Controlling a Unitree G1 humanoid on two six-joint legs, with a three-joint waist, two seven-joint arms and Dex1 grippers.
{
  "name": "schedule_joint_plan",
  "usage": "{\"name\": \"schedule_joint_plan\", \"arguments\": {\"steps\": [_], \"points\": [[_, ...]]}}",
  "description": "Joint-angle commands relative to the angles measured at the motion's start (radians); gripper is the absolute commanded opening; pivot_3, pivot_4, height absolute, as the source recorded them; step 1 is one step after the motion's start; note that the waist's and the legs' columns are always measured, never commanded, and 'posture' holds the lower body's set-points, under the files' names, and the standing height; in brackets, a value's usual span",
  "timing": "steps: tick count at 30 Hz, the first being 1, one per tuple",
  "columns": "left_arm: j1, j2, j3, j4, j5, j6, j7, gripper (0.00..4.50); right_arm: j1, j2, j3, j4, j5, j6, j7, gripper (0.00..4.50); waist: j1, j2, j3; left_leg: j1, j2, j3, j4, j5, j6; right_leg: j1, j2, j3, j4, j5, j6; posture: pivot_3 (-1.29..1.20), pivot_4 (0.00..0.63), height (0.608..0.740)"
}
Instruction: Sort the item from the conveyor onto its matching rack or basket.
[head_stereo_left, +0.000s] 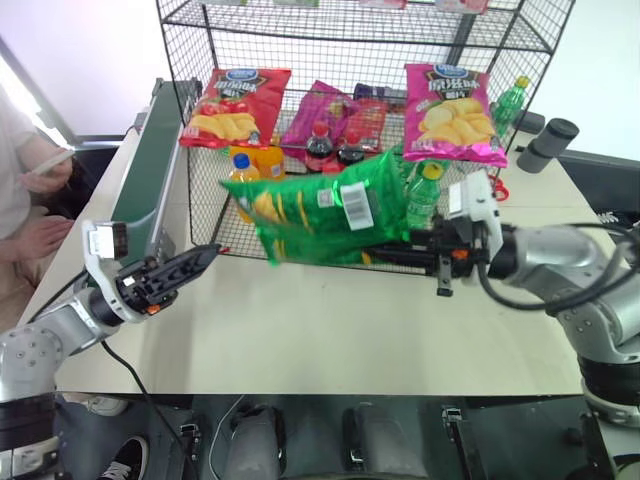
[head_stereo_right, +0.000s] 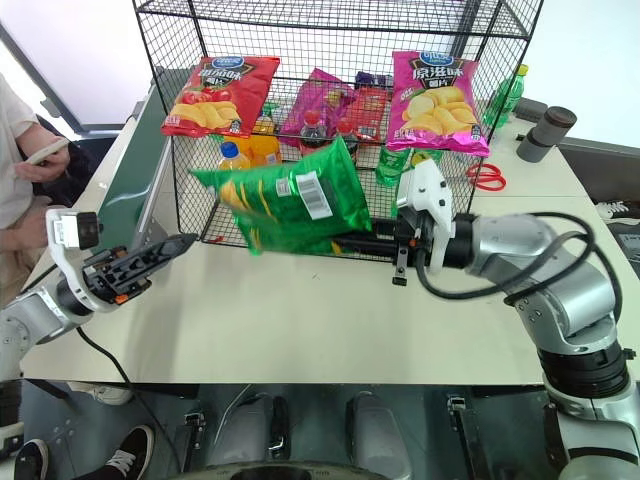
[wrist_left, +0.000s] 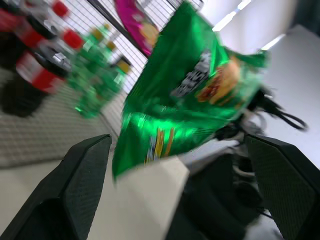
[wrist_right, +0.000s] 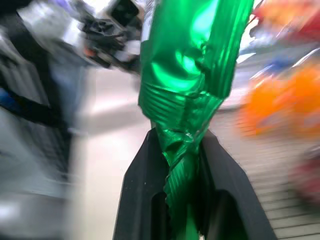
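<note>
At the far left edge a person (head_stereo_left: 25, 190) is seen seated beside the desk (head_stereo_left: 330, 330), with a phone held in one hand. Next to the person, the conveyor (head_stereo_left: 150, 150) is seen running along the left side of the desk, from near to far, its dark-green belt set in a grey frame. Near the conveyor's near end, the left hand (head_stereo_left: 205, 258) is held above the desk with its two black fingers spread apart and nothing between them; it is pointed to the right, toward the green bag.

The green crisp bag (head_stereo_left: 325, 212) is held in the air above the desk, just in front of the rack (head_stereo_left: 350, 120), well to the right of the conveyor. Its barcode side is turned toward the head camera, and it is tilted. Its right end is pinched by the right hand (wrist_right: 182, 165), whose fingers are closed tightly on the crumpled edge of the bag, as is seen in the right wrist view.

Behind the bag, inside the black wire rack, a red crisp bag (head_stereo_left: 235, 105), a dark pink bag (head_stereo_left: 318, 112) and a bright pink crisp bag (head_stereo_left: 450, 112) are seen leaning, with orange, cola and green bottles (head_stereo_left: 422, 195) standing on the lower tier. To the right of the rack, red scissors (head_stereo_right: 485, 177) and a dark cylinder (head_stereo_left: 548, 143) are seen lying on the desk.
</note>
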Motion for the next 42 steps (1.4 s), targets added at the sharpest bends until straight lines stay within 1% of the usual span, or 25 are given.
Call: {"name": "schedule_joint_plan", "arguments": {"steps": [1,2,3,5,6,9,11,13,14,15,17,20,23,25,28,36,40,42], "points": [[-0.028,-0.032,0.016,-0.015,0.063,-0.087,-0.012,4.50,-0.081,0.031,-0.014,-0.025,-0.194,-0.244,-0.069,0.07,0.000,0.000,0.000,0.000,0.000,0.000,0.000,0.000,0.000,0.000,0.000,0.000,0.000,0.001,0.001,0.00,0.150,0.740],[-0.032,-0.044,0.012,-0.025,0.085,-0.109,-0.004,4.50,-0.101,0.032,-0.013,-0.013,-0.277,-0.328,-0.099,0.07,0.000,0.000,0.000,0.000,0.000,0.000,0.000,0.000,0.000,0.000,0.000,0.000,0.000,0.001,0.002,0.00,0.150,0.740],[-0.034,-0.055,0.007,-0.035,0.114,-0.139,0.001,4.50,-0.109,0.032,-0.011,-0.008,-0.321,-0.378,-0.106,0.07,0.000,0.000,0.000,0.000,0.000,0.001,0.000,0.000,0.000,0.000,0.000,0.000,0.000,0.001,0.002,0.00,0.150,0.740],[-0.028,-0.057,-0.017,-0.063,0.168,-0.179,-0.019,4.50,-0.106,0.006,0.008,0.014,-0.493,-0.553,-0.143,0.07,0.002,0.000,0.000,0.000,0.000,0.001,0.000,0.000,0.000,0.000,0.000,0.000,0.000,0.001,0.002,0.00,0.150,0.740],[-0.024,-0.060,-0.029,-0.079,0.208,-0.214,-0.025,4.50,-0.097,0.005,0.010,0.024,-0.532,-0.603,-0.151,0.07,0.003,0.000,0.000,0.000,0.000,0.001,0.000,0.000,0.000,0.000,0.000,0.000,0.000,0.001,0.002,0.00,0.150,0.740],[-0.034,-0.094,-0.044,-0.108,0.321,-0.343,0.002,4.50,-0.081,-0.029,0.019,0.095,-0.727,-0.803,-0.215,0.07,0.002,0.000,0.000,0.000,0.000,0.002,0.000,0.000,0.000,0.000,-0.001,0.000,-0.001,0.001,0.002,0.00,0.150,0.740],[-0.053,-0.124,-0.047,-0.116,0.386,-0.420,0.039,4.50,-0.105,-0.039,0.037,0.152,-0.897,-0.810,-0.302,0.07,0.000,0.000,0.000,0.000,-0.001,0.002,0.000,0.000,0.000,0.000,-0.001,0.000,-0.001,0.001,0.002,0.00,0.150,0.740],[-0.069,-0.148,-0.059,-0.124,0.471,-0.515,0.067,4.50,-0.130,-0.041,0.079,0.205,-1.094,-0.777,-0.380,0.07,-0.003,0.000,0.000,0.001,-0.001,0.002,0.001,0.000,-0.001,0.000,-0.001,0.001,0.000,0.001,0.002,0.00,0.150,0.740],[-0.071,-0.158,-0.070,-0.133,0.495,-0.539,0.073,4.50,-0.143,-0.024,0.113,0.228,-1.193,-0.749,-0.415,0.07,-0.003,0.000,0.000,0.001,-0.001,0.003,0.001,0.001,-0.001,0.000,-0.001,0.001,0.000,0.001,0.001,0.00,0.150,0.740],[-0.070,-0.166,-0.085,-0.141,0.532,-0.573,0.080,4.50,-0.157,0.010,0.137,0.249,-1.243,-0.700,-0.435,0.07,-0.005,0.000,0.000,0.001,0.000,0.003,0.001,0.001,-0.002,0.000,0.000,0.001,0.000,0.001,0.001,0.00,0.150,0.740],[-0.067,-0.183,-0.099,-0.154,0.554,-0.599,0.092,4.50,-0.180,0.058,0.170,0.285,-1.315,-0.630,-0.457,0.07,-0.007,0.000,0.000,0.001,0.000,0.004,0.001,0.001,-0.002,0.000,0.000,0.002,0.001,0.001,0.001,0.00,0.150,0.740],[-0.055,-0.195,-0.117,-0.176,0.566,-0.608,0.100,4.50,-0.246,0.120,0.173,0.334,-1.342,-0.550,-0.474,0.07,-0.005,0.000,0.000,0.000,0.001,0.005,0.000,0.004,-0.007,-0.001,0.001,0.002,0.001,0.001,0.002,0.00,0.150,0.740],[-0.053,-0.211,-0.119,-0.183,0.564,-0.611,0.115,4.50,-0.326,0.170,0.229,0.430,-1.396,-0.512,-0.487,0.07,-0.005,0.000,0.000,-0.001,0.001,0.005,0.000,0.005,-0.009,-0.003,0.002,0.003,0.001,0.001,0.002,0.00,0.150,0.740],[-0.052,-0.217,-0.125,-0.184,0.578,-0.619,0.126,4.50,-0.367,0.187,0.245,0.495,-1.405,-0.504,-0.503,0.07,-0.005,0.000,0.000,-0.001,0.001,0.005,0.000,0.005,-0.008,-0.003,0.001,0.003,0.001,0.001,0.002,0.00,0.150,0.740],[-0.045,-0.221,-0.140,-0.196,0.587,-0.624,0.129,4.50,-0.397,0.189,0.258,0.554,-1.401,-0.501,-0.499,0.07,-0.001,0.000,0.000,-0.001,0.001,0.005,0.000,0.002,-0.004,-0.002,0.001,0.002,0.001,0.001,0.002,0.00,0.150,0.740],[-0.023,-0.249,-0.166,-0.193,0.604,-0.652,0.131,4.50,-0.479,0.210,0.272,0.665,-1.330,-0.493,-0.446,0.07,-0.009,0.000,0.000,-0.001,0.001,0.005,0.000,0.002,-0.004,-0.003,0.002,0.002,0.001,0.001,0.002,0.00,0.150,0.740],[-0.007,-0.263,-0.173,-0.164,0.618,-0.685,0.113,4.50,-0.506,0.212,0.276,0.700,-1.297,-0.484,-0.419,0.07,-0.006,0.000,0.000,-0.001,0.002,0.006,0.000,0.002,-0.004,-0.002,0.002,0.002,0.002,0.001,0.002,0.00,0.150,0.740],[-0.001,-0.265,-0.177,-0.146,0.627,-0.705,0.099,4.50,-0.519,0.216,0.284,0.710,-1.273,-0.484,-0.384,0.07,-0.006,0.000,0.000,-0.001,0.002,0.006,0.000,0.002,-0.003,-0.002,0.002,0.002,0.002,0.001,0.002,0.00,0.150,0.740]]}}
